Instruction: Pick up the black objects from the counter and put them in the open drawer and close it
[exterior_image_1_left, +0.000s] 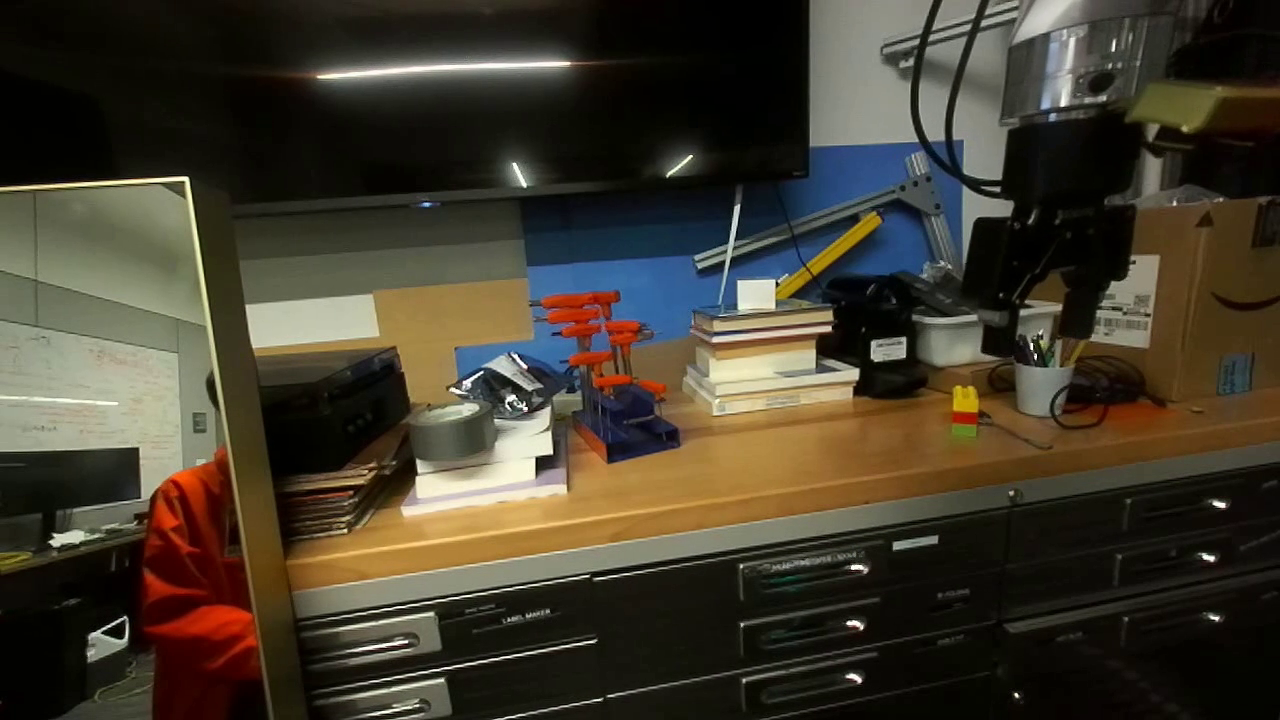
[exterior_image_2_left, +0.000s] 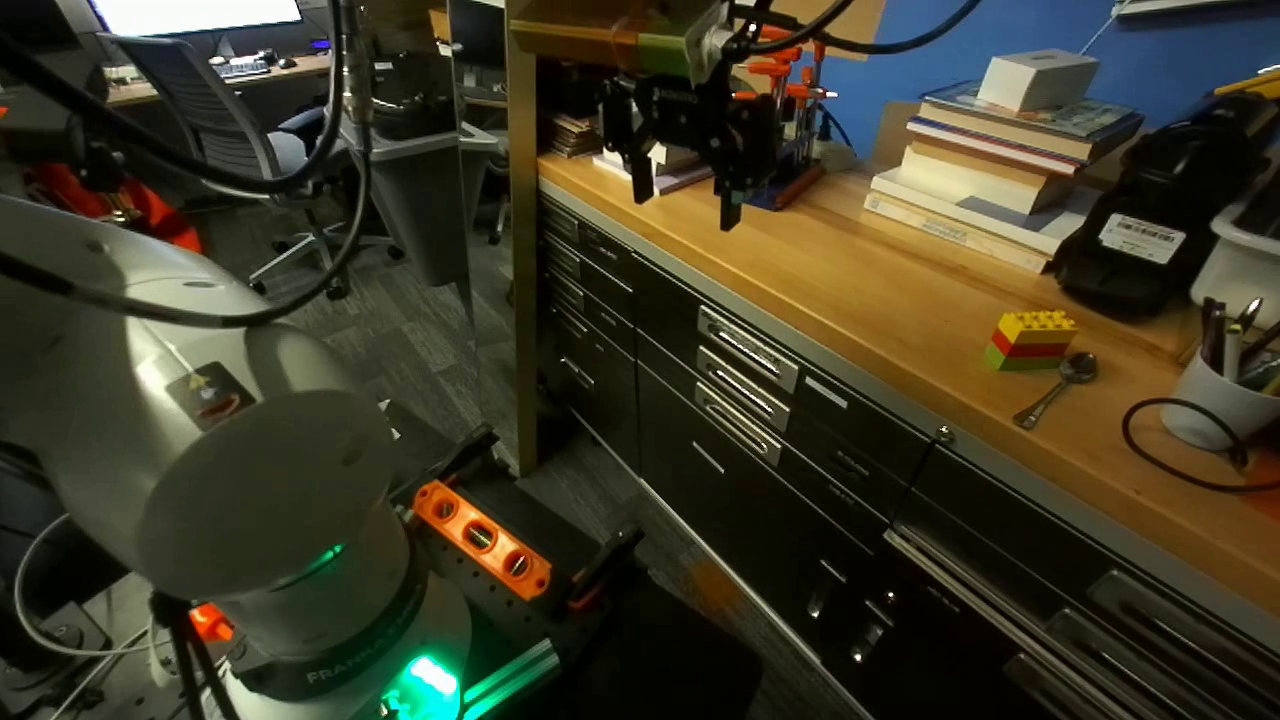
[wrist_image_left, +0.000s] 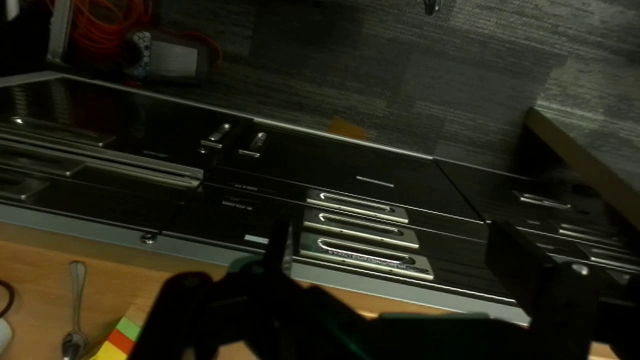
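Spread wide and holding nothing, the tool (exterior_image_2_left: 688, 198) hangs upper centre in an exterior view, likely because the black objects, unseen, already lie in the shut drawer (exterior_image_2_left: 762, 357) at mid-frame.

The worktop (exterior_image_1_left: 780, 455) carries two stacks of books (exterior_image_1_left: 758, 362), one roll of tape (exterior_image_1_left: 452, 432), one white box (exterior_image_2_left: 1035, 80), one rack (exterior_image_1_left: 630, 432) of red T-handles (exterior_image_1_left: 578, 299), one toy-brick block (exterior_image_2_left: 1032, 342) in three colours, one spoon (exterior_image_2_left: 1066, 378), one white tub (exterior_image_1_left: 948, 340), one cardboard box (exterior_image_1_left: 1190, 330), one labelled black item (exterior_image_1_left: 865, 330) and one white cup (exterior_image_1_left: 1038, 388). The T-handles and the pens (exterior_image_2_left: 1232, 335) in the cup overlap too much to count. Three silver handles (wrist_image_left: 357, 228) show on the middle drawers (exterior_image_1_left: 665, 618); there is one tool (exterior_image_2_left: 687, 208).
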